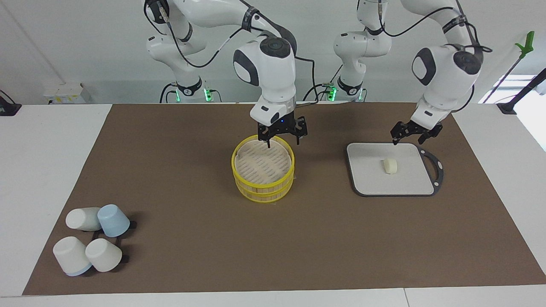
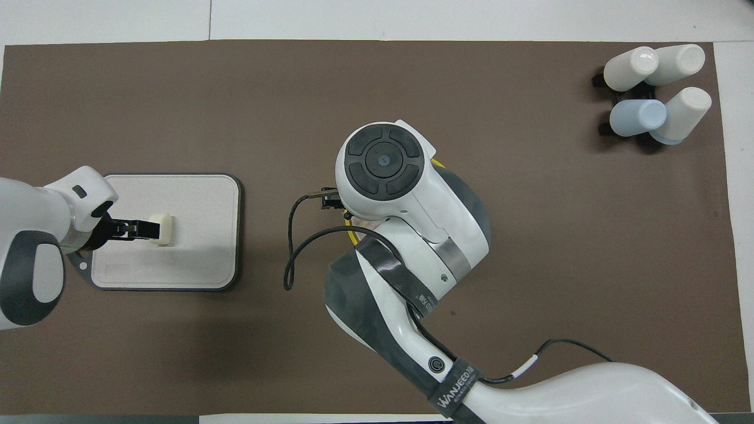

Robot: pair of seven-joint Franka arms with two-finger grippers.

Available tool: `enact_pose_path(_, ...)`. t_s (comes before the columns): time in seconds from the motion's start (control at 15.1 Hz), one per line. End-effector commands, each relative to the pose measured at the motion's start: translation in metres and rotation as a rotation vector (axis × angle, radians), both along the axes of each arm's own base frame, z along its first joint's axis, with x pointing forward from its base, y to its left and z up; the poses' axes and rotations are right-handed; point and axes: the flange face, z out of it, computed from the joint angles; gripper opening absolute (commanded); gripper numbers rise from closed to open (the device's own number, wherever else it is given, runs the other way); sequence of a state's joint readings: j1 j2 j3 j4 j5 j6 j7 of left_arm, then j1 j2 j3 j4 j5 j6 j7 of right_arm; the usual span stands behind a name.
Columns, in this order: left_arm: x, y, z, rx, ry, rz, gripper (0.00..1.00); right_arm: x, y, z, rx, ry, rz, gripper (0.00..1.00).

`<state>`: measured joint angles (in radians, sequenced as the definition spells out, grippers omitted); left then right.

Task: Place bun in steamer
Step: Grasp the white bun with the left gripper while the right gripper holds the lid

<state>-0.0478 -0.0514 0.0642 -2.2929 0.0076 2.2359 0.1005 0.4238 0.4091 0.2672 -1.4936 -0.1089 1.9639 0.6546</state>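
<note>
From the facing view, the small cream-white bun (image 1: 390,166) lies on the grey board (image 1: 367,183). The left gripper (image 1: 411,135) hangs open over the board, empty. The right gripper (image 1: 281,135) spreads open over the steamer (image 1: 263,168) rim. Overhead, the left gripper (image 2: 134,228) overlaps the bun (image 2: 162,228).

Big brown mat (image 1: 179,179) covering most of a white table (image 1: 47,170), with bare white strips around the mat's edges. Plain white wall (image 1: 85,42) rising at the robots' edge of the table. Small white box (image 1: 68,93) sitting against that wall, off the mat toward the right arm's end. Bright window-like glare (image 1: 522,85) off the mat toward the left arm's end, plus a thin pole with a green tip (image 1: 528,42) leaning there. Even, soft light, faint shadows.
</note>
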Motion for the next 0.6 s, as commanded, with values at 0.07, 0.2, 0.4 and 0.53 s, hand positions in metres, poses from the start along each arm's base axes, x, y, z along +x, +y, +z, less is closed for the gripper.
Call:
enact_pose_path(0.07, 0.003, -0.004, -0.041, 0.013, -0.014, -0.066, 1.0, -0.012, 0.015, -0.03, 0.002, -0.026, -0.053, 1.0)
enact_pose_path(0.2, -0.003, -0.005, -0.052, 0.013, -0.025, -0.069, 1.0, -0.02, 0.017, -0.045, 0.009, -0.028, -0.074, 1.0)
enact_pose_path(0.4, -0.008, -0.007, -0.06, 0.013, -0.033, -0.072, 0.93, -0.027, 0.02, -0.061, 0.025, -0.037, -0.074, 1.0)
enact_pose_path(0.53, -0.01, -0.016, -0.061, 0.011, -0.028, -0.083, 0.68, -0.033, 0.017, -0.069, 0.032, -0.045, -0.067, 1.0)
